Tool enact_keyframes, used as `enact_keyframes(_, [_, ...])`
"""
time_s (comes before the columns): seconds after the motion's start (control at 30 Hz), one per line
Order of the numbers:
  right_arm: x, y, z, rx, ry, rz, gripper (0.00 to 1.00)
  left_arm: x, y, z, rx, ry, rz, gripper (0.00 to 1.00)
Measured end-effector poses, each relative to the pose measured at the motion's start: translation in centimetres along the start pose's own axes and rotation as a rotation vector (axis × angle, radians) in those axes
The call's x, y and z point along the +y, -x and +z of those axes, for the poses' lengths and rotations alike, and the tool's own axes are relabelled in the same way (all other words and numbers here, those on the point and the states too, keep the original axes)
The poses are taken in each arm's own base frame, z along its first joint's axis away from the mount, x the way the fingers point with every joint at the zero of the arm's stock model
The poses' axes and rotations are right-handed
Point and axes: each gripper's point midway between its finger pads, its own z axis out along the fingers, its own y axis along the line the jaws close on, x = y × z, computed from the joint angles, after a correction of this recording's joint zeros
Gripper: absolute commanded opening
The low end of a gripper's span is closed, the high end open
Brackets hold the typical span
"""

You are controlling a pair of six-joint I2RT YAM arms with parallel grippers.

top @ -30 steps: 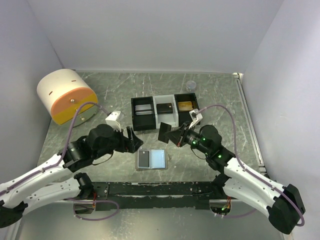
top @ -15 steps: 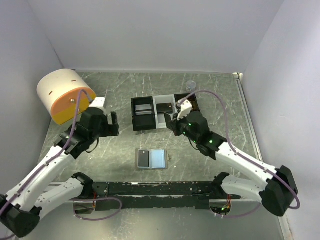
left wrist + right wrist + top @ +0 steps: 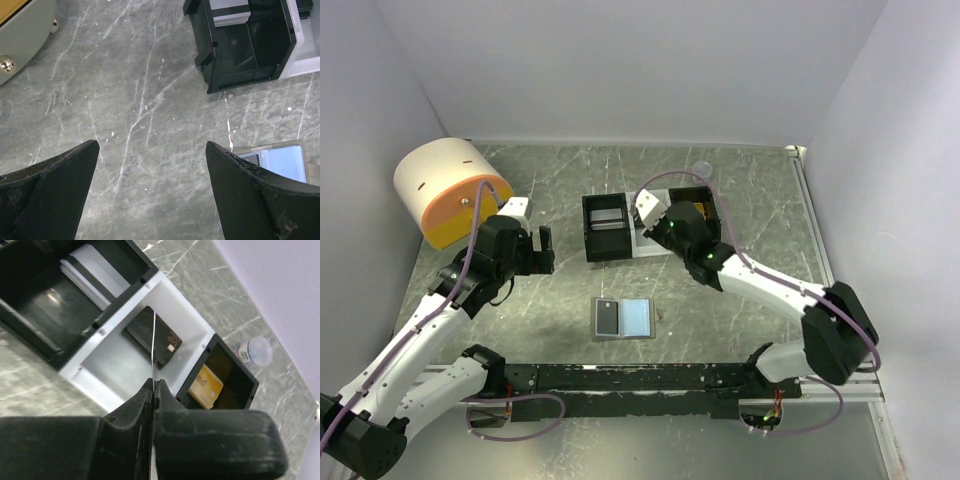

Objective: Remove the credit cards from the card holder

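Note:
The card holder (image 3: 624, 318) lies open on the table, with a dark card (image 3: 607, 317) on its left leaf and pale blue lining on the right. Its corner shows in the left wrist view (image 3: 282, 160). My right gripper (image 3: 658, 230) hangs over the tray's white middle compartment, shut on a thin card (image 3: 154, 340) seen edge-on; its jaws (image 3: 155, 382) are pressed together on it. Below it a black card (image 3: 165, 340) lies in that compartment. My left gripper (image 3: 545, 250) is open and empty over bare table, left of the tray (image 3: 151, 145).
The three-compartment tray (image 3: 586, 228) holds a yellow card (image 3: 205, 385) in its right black bin and a grey card (image 3: 230, 12) in its left one. A white and orange drum (image 3: 450, 190) stands at the far left. A small clear lidded cup (image 3: 701, 170) sits behind the tray.
My left arm has drawn back to the left, away from the card holder, with its jaws wider. My right gripper has carried the card from beside the holder up over the tray.

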Motion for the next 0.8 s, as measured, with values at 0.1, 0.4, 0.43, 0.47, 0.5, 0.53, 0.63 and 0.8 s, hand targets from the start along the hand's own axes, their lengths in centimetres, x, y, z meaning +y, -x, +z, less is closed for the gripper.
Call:
enact_keyframes(0.1, [-1.4,-1.3,2.3,0.015,0.029,-0.041,0.0,0.1,0.1,0.0,-0.004,0.005,-0.001,1.0])
enact_keyframes(0.4, [-1.9,-0.7,8.2,0.002,0.14,-0.168,0.0,0.2,0.2,-0.1,-0.01,0.009,0.002,1.0])
enact_keyframes(0.43, [-1.8,-0.8,8.6,0.005,0.146,-0.182,0.0,0.2,0.2,-0.1,-0.012,0.009,0.003,1.0])
enact_keyframes(0.47, [-1.7,-1.0,9.0,0.01,0.15,-0.193,0.0,0.2,0.2,-0.1,-0.012,0.008,0.004,1.0])
enact_keyframes(0.5, [-1.6,-1.3,9.3,0.02,0.154,-0.205,0.0,0.2,0.3,-0.2,-0.015,0.008,0.005,1.0])
enact_keyframes(0.53, [-1.5,-1.6,9.7,0.029,0.157,-0.216,0.0,0.2,0.3,-0.2,-0.017,0.007,0.005,1.0])
enact_keyframes(0.63, [-1.2,-2.8,10.3,0.068,0.163,-0.246,0.0,0.2,0.4,-0.3,-0.023,0.005,0.006,0.99])
enact_keyframes(0.8, [-1.3,-4.0,10.8,0.108,0.155,-0.291,0.0,0.2,0.5,-0.3,-0.026,0.004,0.007,0.98])
